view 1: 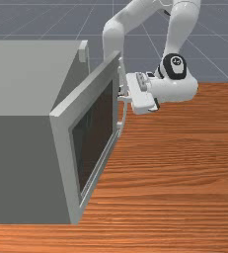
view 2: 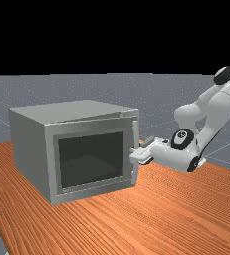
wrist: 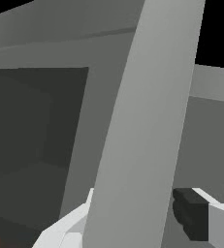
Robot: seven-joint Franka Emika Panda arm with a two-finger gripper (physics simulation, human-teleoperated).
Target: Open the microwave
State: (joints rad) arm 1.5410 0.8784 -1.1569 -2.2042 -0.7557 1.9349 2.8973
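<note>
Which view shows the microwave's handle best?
The wrist view: the handle runs broad and close, between the fingers of the tool. The front view gives its slim curve on the door; the far view, a thin upright strip partly behind the tool.

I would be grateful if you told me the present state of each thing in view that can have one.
Door: ajar
Handle: upright, on the door
Microwave: partly open, standing on the table
Gripper: at the handle; whether it grips, I cannot tell
</note>
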